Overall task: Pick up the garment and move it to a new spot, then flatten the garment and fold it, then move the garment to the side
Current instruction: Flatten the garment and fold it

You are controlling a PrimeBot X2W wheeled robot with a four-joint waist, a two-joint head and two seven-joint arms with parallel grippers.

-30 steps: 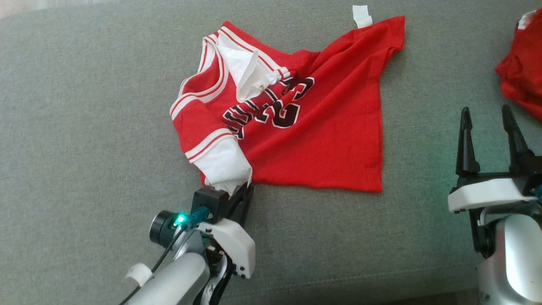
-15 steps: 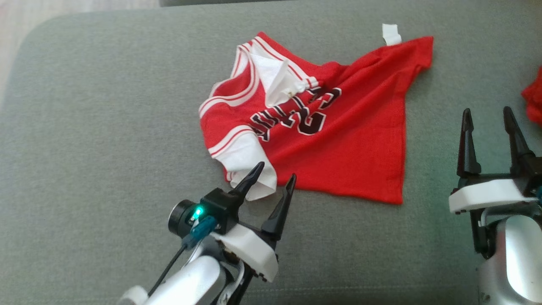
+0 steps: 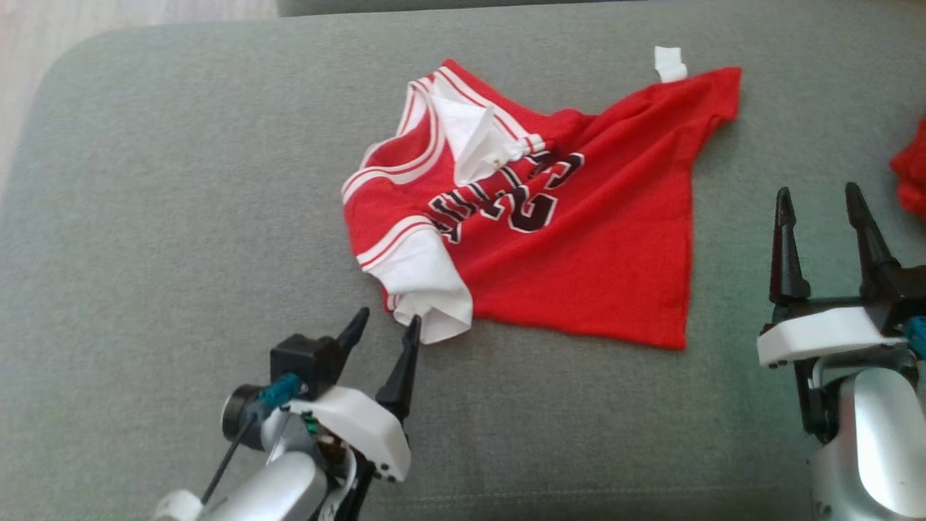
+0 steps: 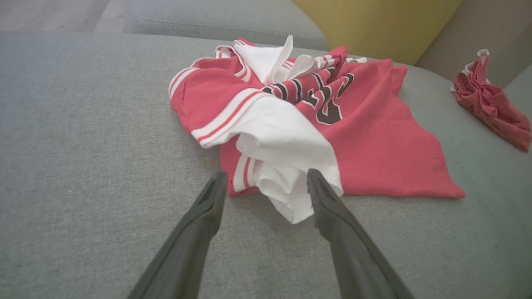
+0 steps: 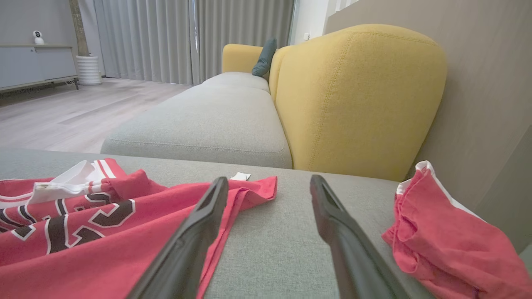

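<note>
- Garment (image 3: 579,253) lay rumpled at the middle of the grey cushion (image 3: 181,217), its white sleeve (image 3: 427,282) toward the front edge.
- Left gripper (image 3: 388,316), released and empty, sat just frontward of that sleeve, nearer than the right gripper (image 3: 817,189), likewise released.

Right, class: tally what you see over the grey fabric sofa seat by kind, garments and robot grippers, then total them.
Garments: 2, a red basketball jersey with white trim and a crumpled red cloth garment.
Dark two-fingered grippers: 2, the left gripper and the right gripper.
Total: 4.
</note>
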